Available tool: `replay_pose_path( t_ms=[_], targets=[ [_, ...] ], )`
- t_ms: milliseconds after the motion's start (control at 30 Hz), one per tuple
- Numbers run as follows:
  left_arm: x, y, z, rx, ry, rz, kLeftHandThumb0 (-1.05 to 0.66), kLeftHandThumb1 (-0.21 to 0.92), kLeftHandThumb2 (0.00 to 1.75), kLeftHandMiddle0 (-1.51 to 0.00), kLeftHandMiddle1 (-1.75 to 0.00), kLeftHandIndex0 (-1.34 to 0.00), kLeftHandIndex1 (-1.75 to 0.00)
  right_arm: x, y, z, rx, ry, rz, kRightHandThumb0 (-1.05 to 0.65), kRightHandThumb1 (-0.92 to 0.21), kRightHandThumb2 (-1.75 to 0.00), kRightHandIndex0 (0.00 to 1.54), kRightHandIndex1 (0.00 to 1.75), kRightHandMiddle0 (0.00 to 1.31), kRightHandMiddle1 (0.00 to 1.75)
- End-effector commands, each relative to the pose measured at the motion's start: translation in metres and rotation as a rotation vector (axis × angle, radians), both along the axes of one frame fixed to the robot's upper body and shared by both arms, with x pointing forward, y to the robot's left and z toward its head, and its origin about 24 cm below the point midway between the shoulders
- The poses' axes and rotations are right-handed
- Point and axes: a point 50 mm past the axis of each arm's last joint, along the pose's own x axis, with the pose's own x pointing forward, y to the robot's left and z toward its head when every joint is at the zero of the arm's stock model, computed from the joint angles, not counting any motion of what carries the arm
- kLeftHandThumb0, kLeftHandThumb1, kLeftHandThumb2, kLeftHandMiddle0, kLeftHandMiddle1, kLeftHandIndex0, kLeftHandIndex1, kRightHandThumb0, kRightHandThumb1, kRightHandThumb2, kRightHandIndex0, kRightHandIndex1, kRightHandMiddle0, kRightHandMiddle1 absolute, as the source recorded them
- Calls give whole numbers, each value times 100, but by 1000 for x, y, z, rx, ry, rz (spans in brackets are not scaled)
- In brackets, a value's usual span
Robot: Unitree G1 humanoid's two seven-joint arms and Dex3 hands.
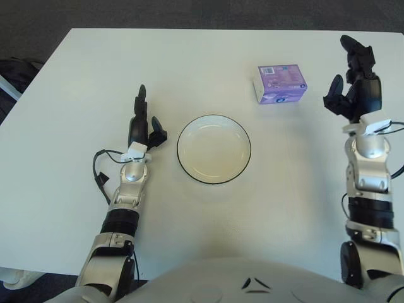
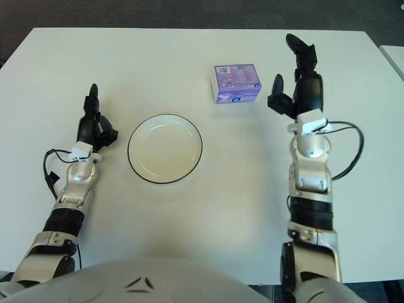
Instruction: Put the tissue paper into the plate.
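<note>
A purple pack of tissue paper (image 1: 281, 83) lies on the white table, behind and to the right of the plate. The plate (image 1: 214, 149) is white with a dark rim and holds nothing. My right hand (image 1: 353, 82) is raised just right of the tissue pack, fingers spread, holding nothing and a short gap away from the pack. My left hand (image 1: 142, 123) shows to the left of the plate with its fingers extended and nothing in them.
The white table (image 1: 208, 57) runs to dark floor at its far edge. A dark object (image 1: 14, 72) sits off the table's left edge. A black cable (image 1: 99, 173) loops beside my left wrist.
</note>
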Motion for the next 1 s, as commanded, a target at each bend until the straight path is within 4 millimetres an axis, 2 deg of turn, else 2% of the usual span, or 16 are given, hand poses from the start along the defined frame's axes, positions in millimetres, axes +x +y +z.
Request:
replay_pose_path(
  t_ms=[0, 133, 233, 367, 967],
  targets=[
    [-31, -14, -63, -58, 246, 13, -94, 92, 120, -1, 0, 0, 0, 8, -4, 38, -188, -3, -30, -59, -92, -89, 17, 1, 0, 62],
    [-30, -14, -62, -68, 243, 12, -94, 92, 119, -1, 0, 0, 0, 12, -3, 57, -325, 38, -85, -62, -92, -82, 16, 0, 0, 57],
    [-30, -14, -62, -73, 240, 13, -94, 92, 119, -1, 0, 0, 0, 14, -4, 74, -489, 58, -188, -66, -92, -76, 15, 0, 0, 56],
    [-29, -14, -62, -70, 241, 14, -94, 92, 119, -1, 0, 0, 0, 17, 2, 84, -681, 91, -282, -74, -92, -67, 14, 0, 0, 55],
    [-27, -10, -61, -70, 247, 10, -96, 92, 118, -1, 0, 0, 0, 19, 9, 84, -702, 105, -304, -78, -92, -64, 14, 0, 0, 55]
  ],
)
